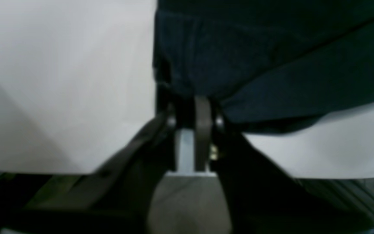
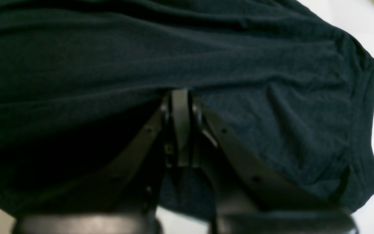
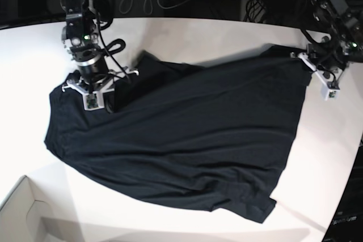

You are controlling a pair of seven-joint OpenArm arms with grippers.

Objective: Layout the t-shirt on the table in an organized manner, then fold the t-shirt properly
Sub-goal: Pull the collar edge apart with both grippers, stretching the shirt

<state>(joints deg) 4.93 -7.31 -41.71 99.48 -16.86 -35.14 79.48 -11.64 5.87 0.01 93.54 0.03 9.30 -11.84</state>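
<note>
The right gripper is clenched on a fold of the t-shirt. The left gripper sits at the shirt's corner; whether it grips cannot be told. The shirt lies spread across the table, near a cardboard box.

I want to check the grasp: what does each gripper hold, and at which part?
The right gripper pinches the t-shirt at a fabric fold. The left gripper is at the shirt's corner; a hold cannot be told.

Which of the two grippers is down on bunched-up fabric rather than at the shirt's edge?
The right gripper, among raised folds of the t-shirt; the left gripper sits at a creased corner.
</note>
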